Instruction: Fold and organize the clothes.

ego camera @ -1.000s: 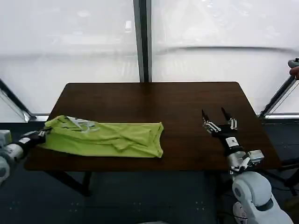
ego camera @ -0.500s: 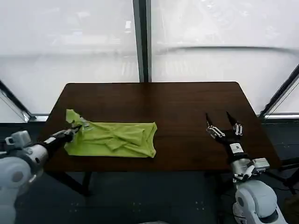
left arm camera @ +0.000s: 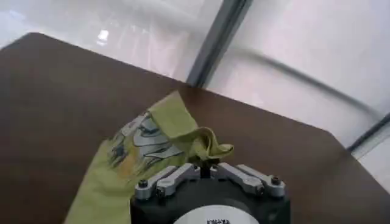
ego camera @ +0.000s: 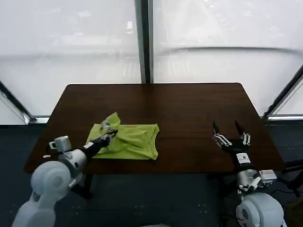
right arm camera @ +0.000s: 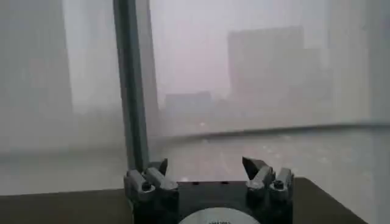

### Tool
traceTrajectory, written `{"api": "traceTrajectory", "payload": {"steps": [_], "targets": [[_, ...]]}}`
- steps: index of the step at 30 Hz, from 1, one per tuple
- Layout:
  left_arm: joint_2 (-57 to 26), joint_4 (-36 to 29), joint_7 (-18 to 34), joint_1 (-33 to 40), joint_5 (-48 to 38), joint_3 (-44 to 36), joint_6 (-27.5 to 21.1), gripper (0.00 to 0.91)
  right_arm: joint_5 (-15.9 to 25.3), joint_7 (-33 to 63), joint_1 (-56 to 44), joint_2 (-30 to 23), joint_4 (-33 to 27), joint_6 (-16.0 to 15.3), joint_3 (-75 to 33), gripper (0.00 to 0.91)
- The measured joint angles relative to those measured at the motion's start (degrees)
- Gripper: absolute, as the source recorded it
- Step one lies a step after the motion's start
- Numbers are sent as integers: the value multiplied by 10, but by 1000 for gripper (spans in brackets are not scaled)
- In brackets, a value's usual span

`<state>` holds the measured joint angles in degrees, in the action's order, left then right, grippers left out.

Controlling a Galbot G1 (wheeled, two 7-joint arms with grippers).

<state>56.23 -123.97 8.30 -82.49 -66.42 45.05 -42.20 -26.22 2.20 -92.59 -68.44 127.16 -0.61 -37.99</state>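
While our left gripper (ego camera: 110, 135) pinches a corner of the T-shirt (ego camera: 130, 141) with its jaws closed on the fabric, the shirt lies bunched on the left half of the dark wooden table (ego camera: 189, 109), near the front edge. We see the gripped corner raised and turned over onto the rest of the cloth, with a white printed mark (left arm camera: 145, 139) showing on the raised flap in the left wrist view, just beyond the gripper (left arm camera: 204, 171). Our right gripper (ego camera: 230, 133) hovers above the table's right front part, well apart from the shirt, its fingers spread wide with nothing between them; the right wrist view shows those fingers (right arm camera: 257, 166) against the window. Behind the table stands a dark vertical window post (ego camera: 143, 42). The table surface between the shirt and our right gripper is bare wood.
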Motion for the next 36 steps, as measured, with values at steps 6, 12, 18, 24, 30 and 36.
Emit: {"api": "traceTrajectory", "payload": {"steps": [6, 12, 18, 24, 30, 36], "targets": [[41, -2, 7, 28, 28, -67, 0, 0, 13, -1, -14, -17, 6, 0, -3, 878], [83, -2, 14, 45, 56, -125, 0, 0, 20, -1, -18, -28, 6, 0, -2, 878], [121, -2, 17, 55, 83, -171, 0, 0, 20, -1, -16, -29, 2, -1, -2, 878], [154, 6, 19, 62, 103, -203, 0, 0, 23, -1, -15, -33, -4, -1, 0, 878], [183, 30, 14, 74, 126, -221, 0, 0, 33, -1, -16, -40, -9, -1, 5, 878], [211, 60, 11, 88, 152, -235, 0, 0, 40, -2, -15, -45, -14, -1, 9, 878]]}}
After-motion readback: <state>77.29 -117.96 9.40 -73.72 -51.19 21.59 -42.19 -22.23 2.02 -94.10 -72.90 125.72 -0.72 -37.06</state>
